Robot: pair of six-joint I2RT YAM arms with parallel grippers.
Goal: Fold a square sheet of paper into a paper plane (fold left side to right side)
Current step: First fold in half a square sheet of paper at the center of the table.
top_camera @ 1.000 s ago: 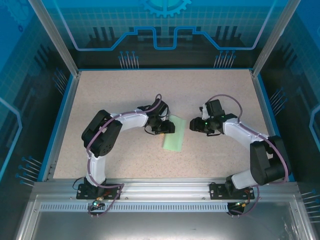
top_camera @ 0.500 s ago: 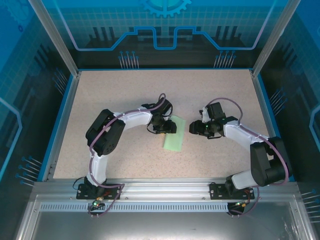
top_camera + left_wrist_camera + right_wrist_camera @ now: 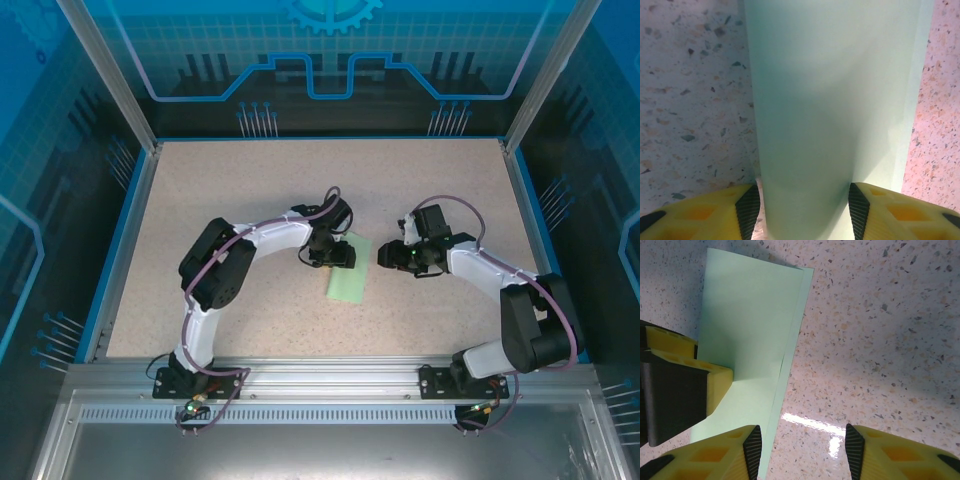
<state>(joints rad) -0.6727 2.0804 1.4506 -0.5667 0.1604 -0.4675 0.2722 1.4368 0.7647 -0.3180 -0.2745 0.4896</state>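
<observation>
Two claws spread: your left claw straddles the square sheet of paper, likely pinning it; right claw hovers beside its edge.

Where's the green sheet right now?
Top view: green sheet flat on the table, far end under the left claw, right claw just to its right.
</observation>
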